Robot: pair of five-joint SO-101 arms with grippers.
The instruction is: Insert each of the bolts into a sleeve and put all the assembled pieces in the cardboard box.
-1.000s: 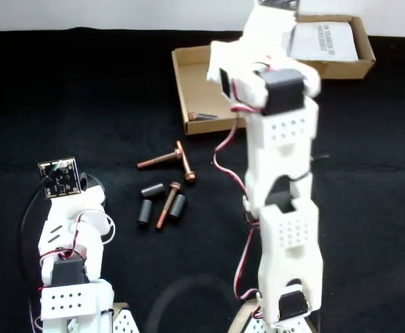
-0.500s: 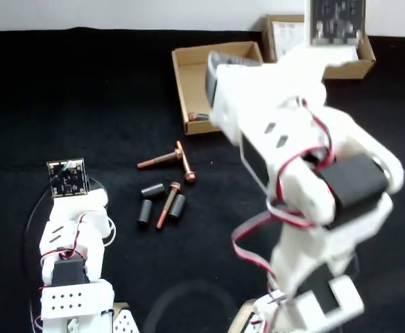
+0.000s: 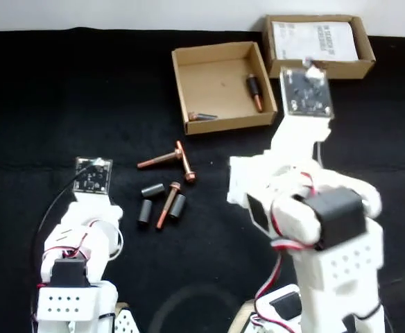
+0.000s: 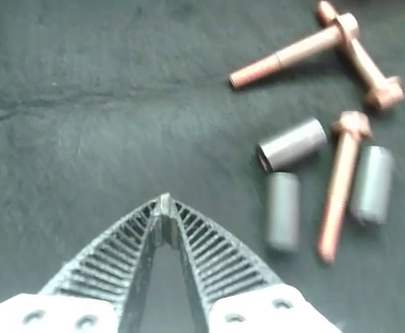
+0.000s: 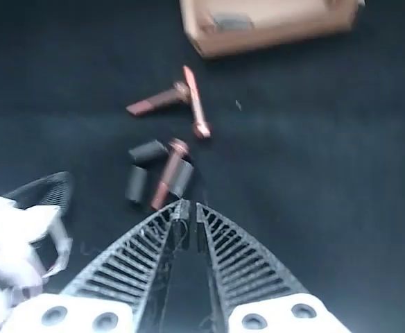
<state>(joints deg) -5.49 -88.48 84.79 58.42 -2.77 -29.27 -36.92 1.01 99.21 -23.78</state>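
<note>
Jaws on both arms are together and hold nothing: the left gripper (image 4: 164,208) has its tips meeting, and the right gripper (image 5: 188,210) shows barely a slit between its tips.

Your work is the loose pile on the black cloth-covered table (image 3: 64,104). It has a crossed pair of copper-coloured metal bolts (image 3: 178,158). At six o'clock from that pair, a third copper bolt (image 3: 168,205) lies among three short grey metal sleeves (image 3: 152,189). This bolt sits just beside the nearest sleeve (image 3: 178,206), at its nine o'clock.

The open brown cardboard box (image 3: 237,121) lies toward one o'clock of the pile and already holds two assembled pieces (image 3: 255,92).

- **Shut jaws:** Come down with the jaws shut and you will shove parts instead of taking them.
- **Rolling sleeves:** The sleeves are round and lie on their sides, so a glancing finger will likely roll one away.
- **Crowded grasp:** Closing on the third bolt may catch its neighbouring sleeve too.
- **Crossed bolts:** Lifting one of the crossed bolts may drag the other along.
- **Arm clash:** Both wrist views look onto the same pile, so sending both arms in at once risks a clash.
- **Wrong box:** Mind the second cardboard box with a printed sheet (image 3: 351,68), at two o'clock. A careless drop could land there.
</note>
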